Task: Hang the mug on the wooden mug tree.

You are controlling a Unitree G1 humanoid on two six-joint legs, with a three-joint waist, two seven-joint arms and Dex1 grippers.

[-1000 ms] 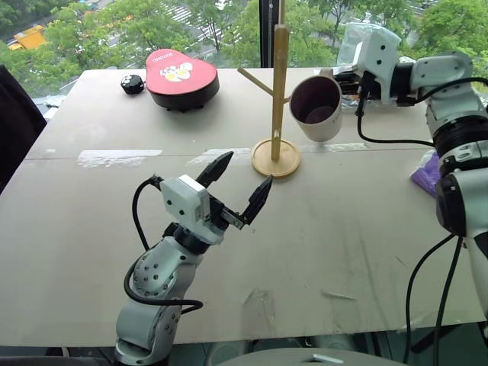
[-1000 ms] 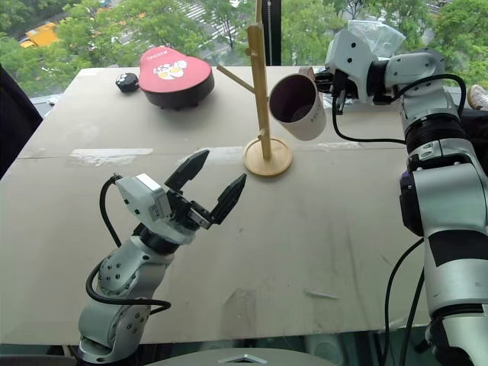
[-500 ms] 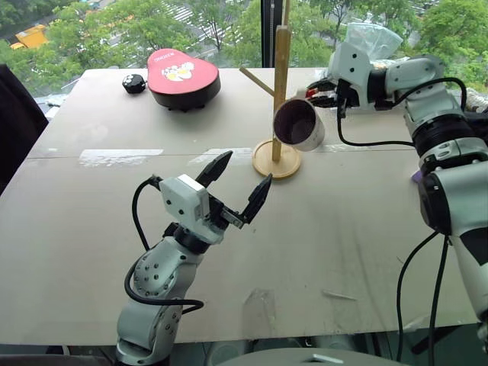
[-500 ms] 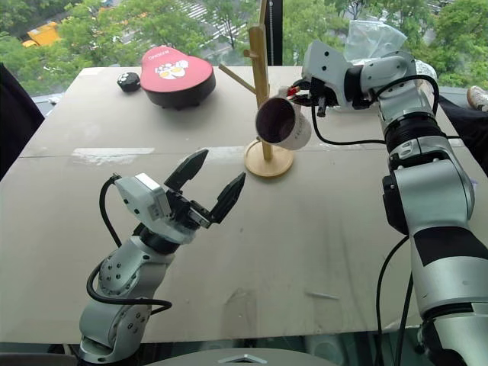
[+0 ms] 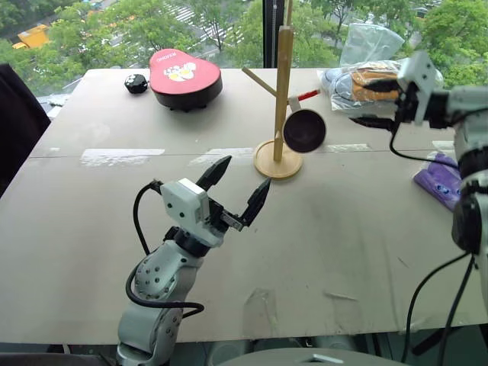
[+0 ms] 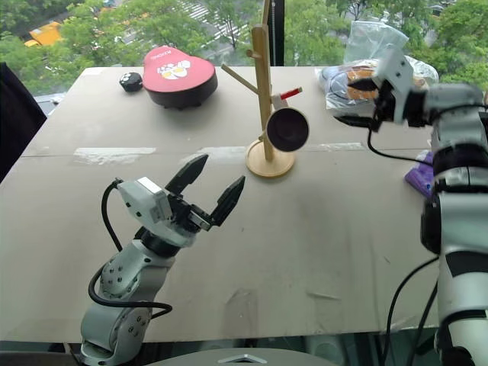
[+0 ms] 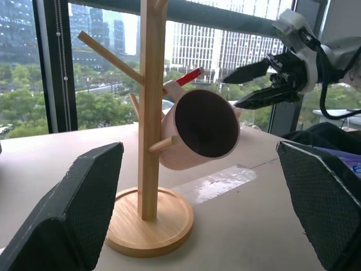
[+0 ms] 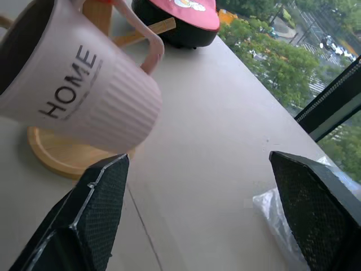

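The mug (image 5: pixel 304 130) hangs by its loop handle on the red-tipped peg of the wooden mug tree (image 5: pixel 280 99), tilted so its mouth faces the camera and its dark maroon inside shows as a round disc. Seen from the right wrist, its outside is white, ribbed toward the bottom, with the word HOME in small dark letters on the smooth upper band. From the tree's post, the mug sits at about 3 o'clock, close against it; a bare peg slants out at roughly 10 o'clock. The tree is a tall pale wooden post on a round wooden base, standing on the table (image 5: pixel 99 198).

The right gripper (image 5: pixel 374 120) is at about 3 o'clock from the mug, well apart from it, its two black fingers spread wide and holding nothing. The left gripper (image 5: pixel 238 185) hovers over the table at about 7 o'clock from the tree's base, its fingers also spread apart and empty.

At 10 o'clock from the tree lies a red-topped black case (image 5: pixel 183 76); a plastic bag (image 5: pixel 358 76) lies at about 2 o'clock
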